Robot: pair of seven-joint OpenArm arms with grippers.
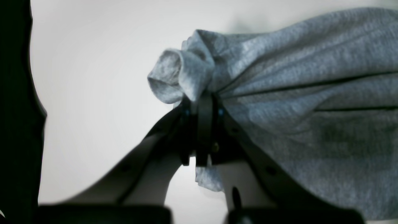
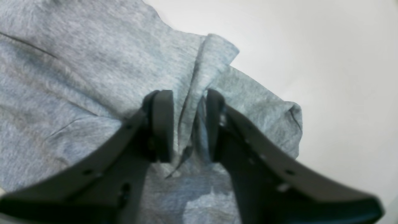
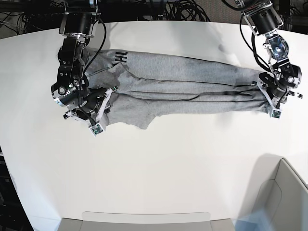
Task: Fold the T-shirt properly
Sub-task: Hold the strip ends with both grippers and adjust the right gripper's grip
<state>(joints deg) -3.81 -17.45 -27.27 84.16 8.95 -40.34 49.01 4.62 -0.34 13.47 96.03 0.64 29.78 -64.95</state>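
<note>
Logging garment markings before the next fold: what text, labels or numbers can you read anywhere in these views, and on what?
"HL": black capitals, turned sideways, on the T-shirt near the right gripper in the base view; the rest of the print is folded under, so it may be a fragment.
Wrist views: no text visible, only plain grey cloth.
Left gripper, table: no readable markings.

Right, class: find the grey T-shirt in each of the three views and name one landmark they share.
Left wrist: the T-shirt fills the right side, bunched where the left gripper clamps it.
Right wrist: it covers the left and centre, a ridge pinched in the right gripper.
Base: it stretches across the upper middle between both arms.
Shared landmark: the white table.
</note>
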